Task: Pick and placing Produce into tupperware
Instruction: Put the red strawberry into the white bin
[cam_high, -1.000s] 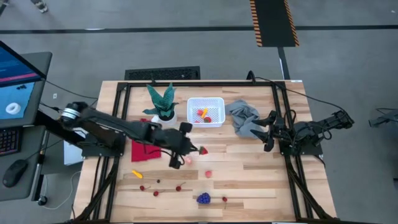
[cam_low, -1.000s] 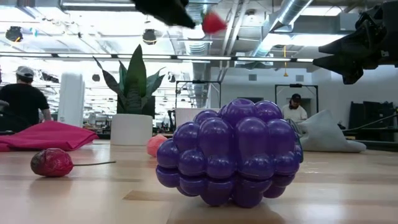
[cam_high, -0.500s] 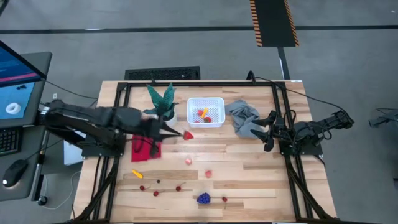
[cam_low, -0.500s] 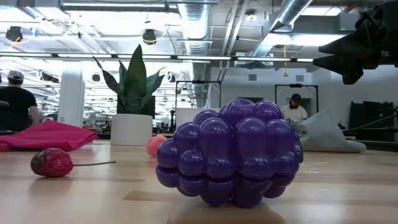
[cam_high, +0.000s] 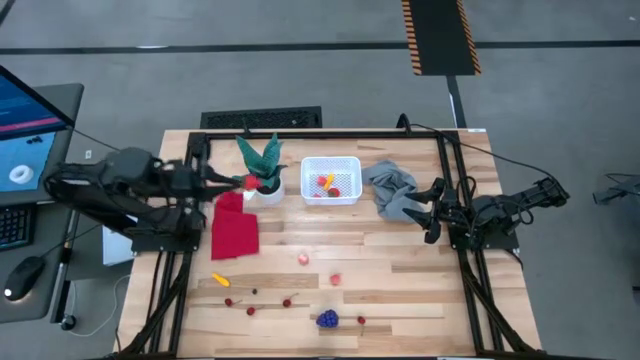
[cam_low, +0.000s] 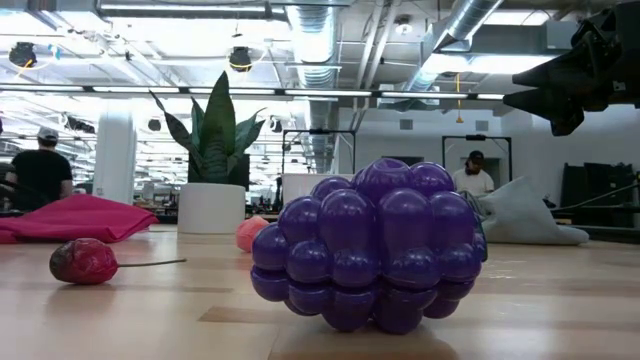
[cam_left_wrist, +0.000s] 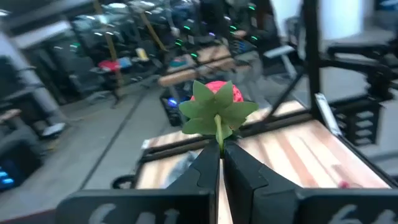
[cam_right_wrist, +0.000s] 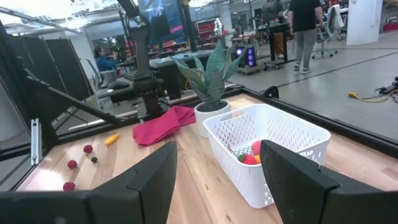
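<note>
One strawberry (cam_left_wrist: 214, 106) is pinched only by its stem in the closed left claw (cam_high: 238, 182), risking a drop short of the tupperware (cam_high: 330, 181); the right claw (cam_high: 428, 212) is held open.

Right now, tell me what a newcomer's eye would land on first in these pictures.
The purple grape bunch fills the low view, sitting near the table's front edge. Next comes the left claw, shut on the green stem of a red strawberry and held up near the potted plant at the table's back left. The white tupperware beside the plant already holds a few pieces.
</note>
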